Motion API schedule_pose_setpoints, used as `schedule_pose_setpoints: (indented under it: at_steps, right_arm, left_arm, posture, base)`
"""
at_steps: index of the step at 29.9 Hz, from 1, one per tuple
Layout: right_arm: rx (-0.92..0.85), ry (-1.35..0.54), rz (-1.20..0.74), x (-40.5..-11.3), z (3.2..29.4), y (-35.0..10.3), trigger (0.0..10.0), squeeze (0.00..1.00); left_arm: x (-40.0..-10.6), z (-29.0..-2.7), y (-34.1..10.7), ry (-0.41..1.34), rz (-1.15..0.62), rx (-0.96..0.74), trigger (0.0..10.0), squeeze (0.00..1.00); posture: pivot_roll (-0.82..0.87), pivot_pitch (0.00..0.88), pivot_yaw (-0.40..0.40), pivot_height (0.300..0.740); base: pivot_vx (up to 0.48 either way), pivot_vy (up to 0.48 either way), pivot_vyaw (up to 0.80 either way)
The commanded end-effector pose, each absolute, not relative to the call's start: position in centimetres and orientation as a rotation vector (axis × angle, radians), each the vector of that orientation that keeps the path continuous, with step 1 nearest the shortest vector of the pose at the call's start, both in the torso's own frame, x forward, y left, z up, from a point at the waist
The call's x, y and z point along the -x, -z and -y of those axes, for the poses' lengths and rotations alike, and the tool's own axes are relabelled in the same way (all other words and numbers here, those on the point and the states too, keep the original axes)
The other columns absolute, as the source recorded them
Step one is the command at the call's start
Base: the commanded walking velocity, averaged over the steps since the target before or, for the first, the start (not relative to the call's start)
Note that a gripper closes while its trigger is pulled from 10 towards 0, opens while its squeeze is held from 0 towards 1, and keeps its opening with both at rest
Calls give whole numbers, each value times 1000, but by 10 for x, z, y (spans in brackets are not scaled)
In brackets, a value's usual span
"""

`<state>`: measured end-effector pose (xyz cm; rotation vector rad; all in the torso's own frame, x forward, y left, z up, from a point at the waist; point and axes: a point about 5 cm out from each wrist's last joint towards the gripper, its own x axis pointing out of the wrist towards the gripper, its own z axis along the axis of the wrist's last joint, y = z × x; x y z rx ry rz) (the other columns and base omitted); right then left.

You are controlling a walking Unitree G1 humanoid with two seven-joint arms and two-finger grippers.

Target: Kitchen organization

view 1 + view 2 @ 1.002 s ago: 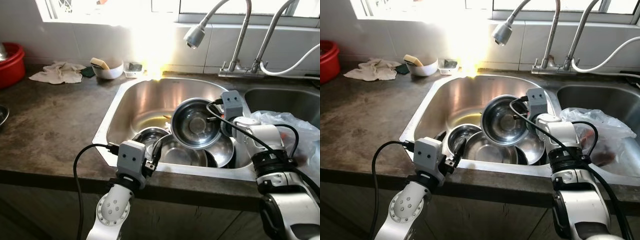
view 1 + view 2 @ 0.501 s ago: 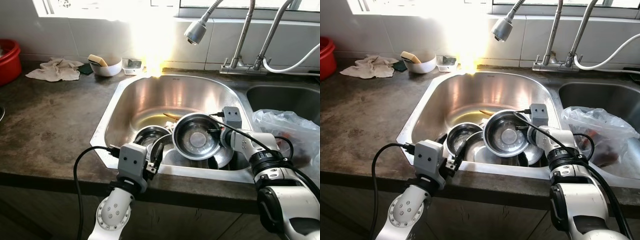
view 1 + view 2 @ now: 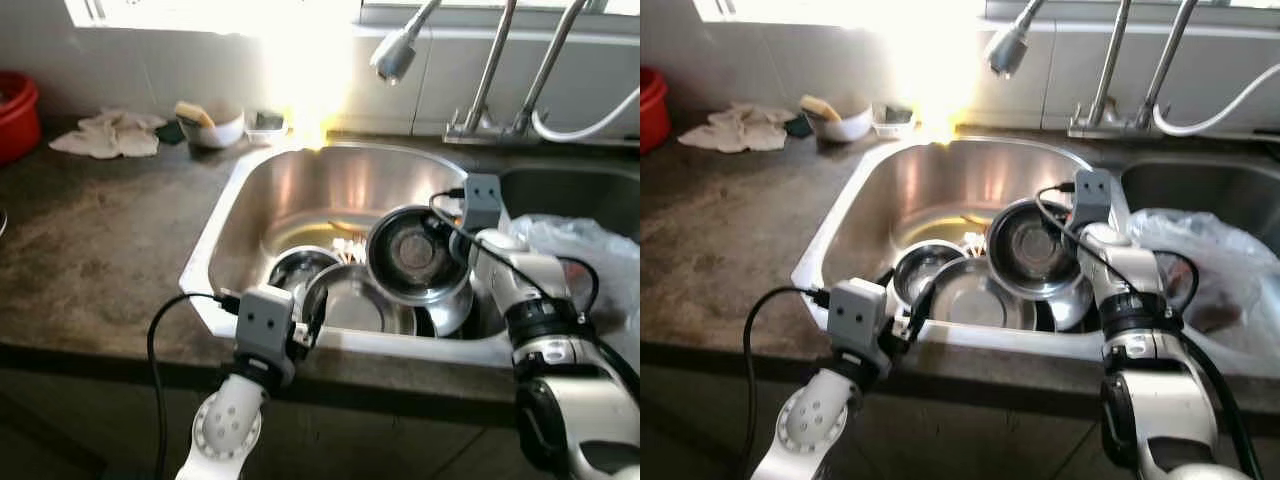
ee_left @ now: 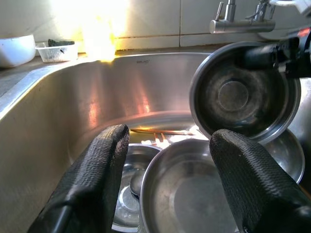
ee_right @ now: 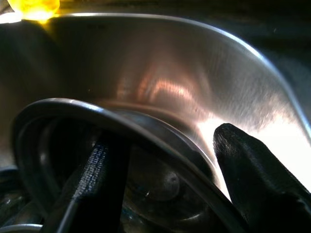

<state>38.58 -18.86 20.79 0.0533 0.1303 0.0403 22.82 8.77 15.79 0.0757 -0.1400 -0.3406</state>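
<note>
A: From the head, what step was it?
B: The right gripper (image 3: 452, 243) stood open around a bowl's (image 3: 415, 253) rim, tilted above the sink (image 3: 232, 215) stack; letting it go in the sink, I'd judge.
A: Left wrist?
B: The left gripper (image 4: 165, 170) gaped empty over a pan (image 4: 187, 194).
A: Right wrist?
B: One finger (image 5: 99, 179) inside the rim.

Sink (image 3: 235, 215): brushed silver steel, bright glare at far rim. Steel bowl (image 3: 415, 253) tilted: silver rim, dull grey inside. Other bowls (image 3: 355, 300): shiny silver. Worktop (image 3: 100, 250): mottled dark brown-grey. Basin (image 3: 12, 115), far left: red. Cloth (image 3: 105, 135): off-white. Small bowl (image 3: 215, 128): white. Plastic bag (image 3: 585, 250), right: clear/whitish. Gripper fingers (image 4: 97, 179): black, woven texture. Arms: silver, grey camera housings.
</note>
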Motion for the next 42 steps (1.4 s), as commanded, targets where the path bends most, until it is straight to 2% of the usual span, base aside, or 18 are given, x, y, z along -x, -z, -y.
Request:
schedule_pose_setpoints:
  at_steps: [1, 2, 3, 5, 17, 22, 32, 42]
  right_arm:
    - [-53, -34, -44, -381, 186, -221, 10000, 0]
    - [-61, -33, -32, -380, 185, -222, 10000, 0]
    - [-44, -54, 96, -365, 178, -236, 10000, 0]
    - [-15, -74, 194, -346, 169, -245, 10000, 0]
    - [12, -168, 313, -292, 136, -237, 10000, 0]
    - [38, -179, 294, -286, 128, -228, 10000, 0]
    - [2, -174, 269, -287, 124, -224, 10000, 0]
    - [-30, -176, 251, -290, 121, -222, 10000, 0]
  left_arm:
    - [-228, -88, -158, 337, 138, -74, 10000, 0]
    - [-228, -89, -158, 337, 138, -74, 10000, 0]
    - [-229, -89, -157, 334, 138, -77, 10000, 0]
    - [-231, -90, -158, 333, 141, -76, 10000, 0]
    - [-236, -88, -158, 332, 150, -70, 10000, 0]
    - [-237, -88, -158, 336, 154, -69, 10000, 0]
    - [-237, -89, -156, 340, 154, -72, 10000, 0]
    - [-237, -90, -156, 340, 158, -70, 10000, 0]
  posture:
    - [69, 98, -48, 740]
    - [69, 98, -48, 740]
    - [62, 92, -44, 740]
    - [55, 89, -40, 740]
    - [40, 75, -35, 740]
    - [39, 65, -36, 740]
    - [43, 44, -41, 740]
    - [41, 35, -40, 740]
  base:
    - [0, 0, 0]
    - [0, 0, 0]
    - [0, 0, 0]
    - [0, 0, 0]
    - [0, 0, 0]
    - [0, 0, 618]
    - [0, 402, 764]
    - [0, 473, 0]
